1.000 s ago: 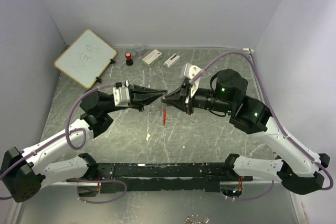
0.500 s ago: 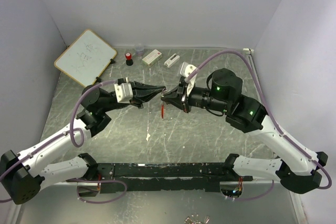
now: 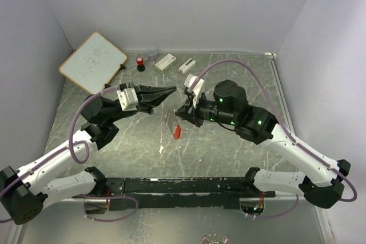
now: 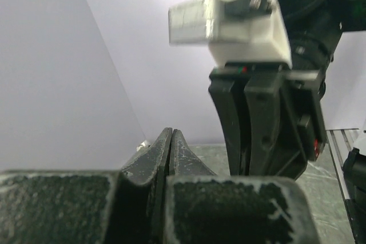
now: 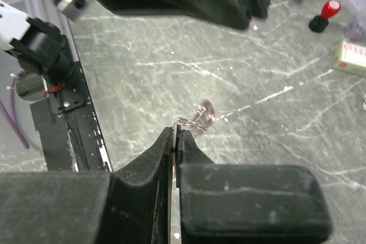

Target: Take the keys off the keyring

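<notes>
The keyring hangs in the air at mid table: a silvery loop [image 3: 171,120] with a red clip [image 3: 177,132] at its lower end. My right gripper [image 3: 182,112] is shut on a thin flat strip of its metal. In the right wrist view that strip stands edge-on between the shut fingertips [image 5: 176,131], and the wire loop [image 5: 193,122] juts past them with a blurred dangling piece [image 5: 206,109]. No separate key can be made out. My left gripper [image 3: 172,90] is shut and empty, just up and left of the right one, and apart from it. Its tips [image 4: 170,134] touch.
A whiteboard [image 3: 93,62] leans at the back left. Along the back stand a red-capped black bottle [image 3: 140,64], a clear cup [image 3: 152,54] and two small white boxes [image 3: 166,62] [image 3: 187,66]. A black rail [image 3: 177,186] crosses the near edge.
The two grippers met tip to tip; now they have drawn apart. The left one rose toward the back. The right one moved left and lower, and the keyring hangs and swings from it.
</notes>
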